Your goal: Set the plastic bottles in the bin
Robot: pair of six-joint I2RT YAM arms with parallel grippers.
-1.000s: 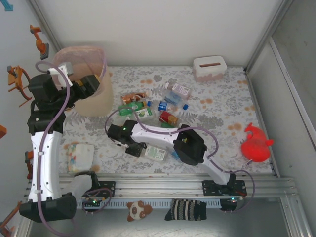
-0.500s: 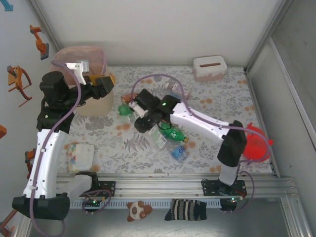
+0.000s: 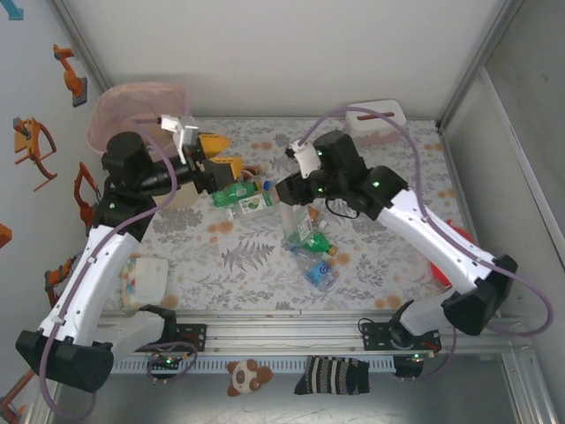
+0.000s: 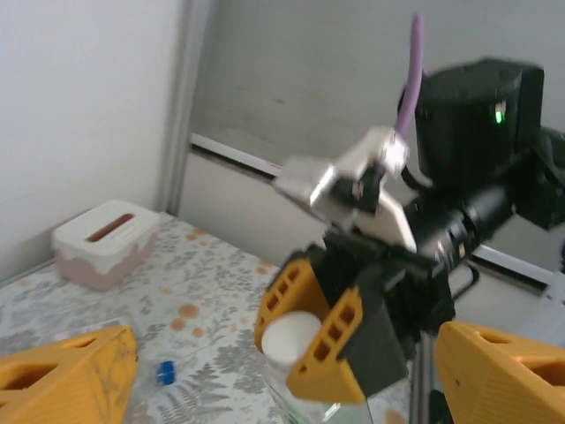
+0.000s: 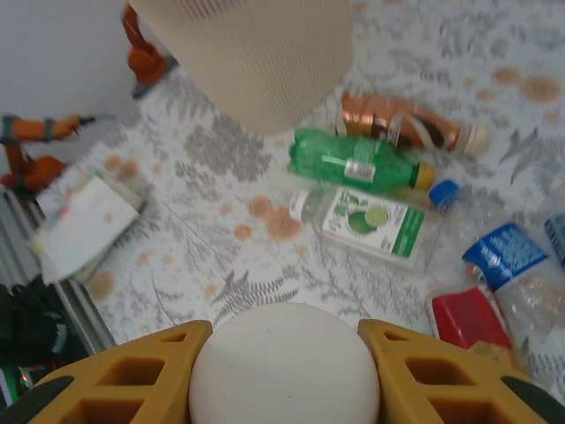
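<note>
Floral cloth (image 3: 388, 221) covers the table we work over, with pale walls behind it. Our left gripper (image 3: 227, 154) hangs above the cloth with its orange fingers (image 4: 66, 375) spread wide and nothing between them. The bin (image 3: 132, 110) stands close on that gripper's left, taller than anything around it. Just below the left gripper, on its near side, a green bottle (image 3: 231, 193) and a lime-labelled clear bottle (image 3: 254, 201) lie touching each other.

Our right gripper (image 5: 282, 331) is clamped on a white-capped bottle (image 5: 284, 375), the cap pinched between both fingers and held clear of the table. From the left wrist we see this grip straight ahead of the spread fingers, with a white slotted box (image 4: 101, 243) farther off to the left.

Under the right gripper the cloth carries more bottles: a copper-coloured bottle (image 5: 402, 124) beside the bin's base, then a blue-labelled bottle (image 5: 512, 256) and a red-labelled bottle (image 5: 468, 314) close together to its right. We cannot tell how much liquid any of them holds.
</note>
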